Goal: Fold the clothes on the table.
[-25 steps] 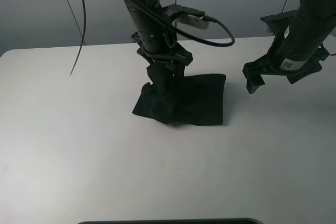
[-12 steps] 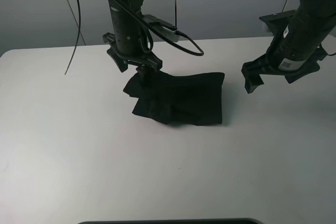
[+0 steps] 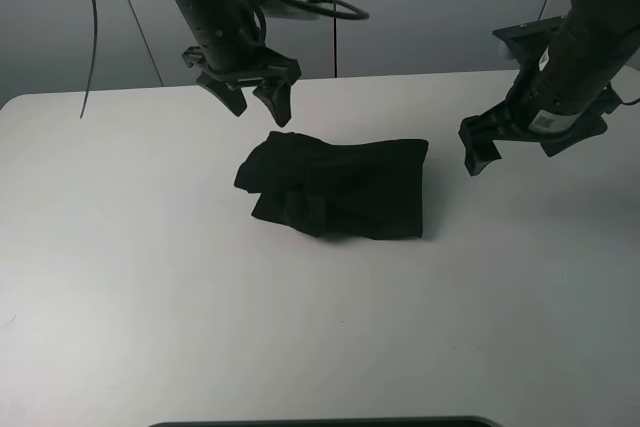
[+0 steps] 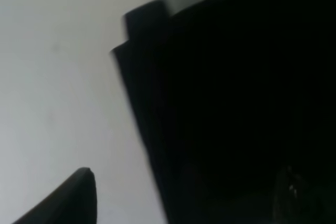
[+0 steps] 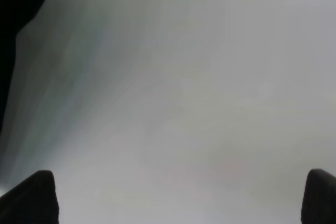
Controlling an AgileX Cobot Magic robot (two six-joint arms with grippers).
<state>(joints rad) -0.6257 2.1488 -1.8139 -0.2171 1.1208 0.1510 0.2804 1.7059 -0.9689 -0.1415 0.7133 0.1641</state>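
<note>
Though the clothes (image 3: 338,190) lie bundled on the table (image 3: 150,297), fold looks rough, maybe unfinished; left gripper (image 3: 257,98) spread, empty, just behind bundle; right gripper (image 3: 520,142) spread, empty, beside it.

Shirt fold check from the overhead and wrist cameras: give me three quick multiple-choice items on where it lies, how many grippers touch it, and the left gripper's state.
1. Where does the black T-shirt lie?
A. hanging off the table's edge
B. on the table between the two grippers
C. held in the air

2. How many grippers touch it?
A. none
B. one
C. two

3. The left gripper is:
A. shut on the shirt
B. pressed flat on the table
C. open above the table

Key: 1 B, the black T-shirt rests bunched on the table. 2 A, the right gripper hangs apart beside it. 3 C, the left gripper shows spread empty fingers.
</note>
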